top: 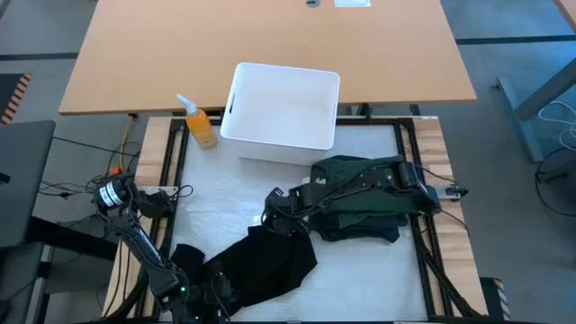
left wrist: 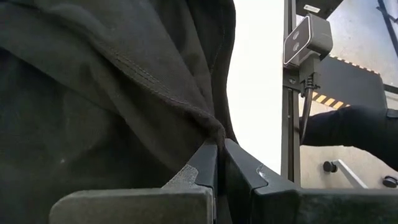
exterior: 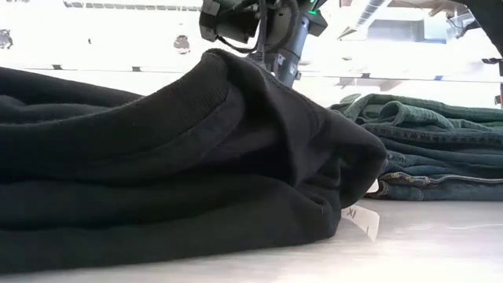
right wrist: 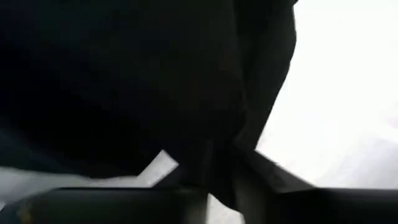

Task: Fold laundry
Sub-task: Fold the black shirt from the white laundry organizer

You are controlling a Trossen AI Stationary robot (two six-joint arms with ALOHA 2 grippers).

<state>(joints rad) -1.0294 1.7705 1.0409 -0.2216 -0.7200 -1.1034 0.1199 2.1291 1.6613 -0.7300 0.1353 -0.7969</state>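
Black garment pinched by left gripper fingers; right gripper fingers clamp its far edge.

A long wooden desk stood beyond the white-covered work table, its top plain and pale brown. Grey floor lay around it, with a strip of black and orange hazard tape at one side and a tangle of light cables at the other. A dark monitor edge showed beside the table. Black metal framing ran along the table's sides. In the low view the room behind was washed out by bright light, possibly from ceiling fixtures.
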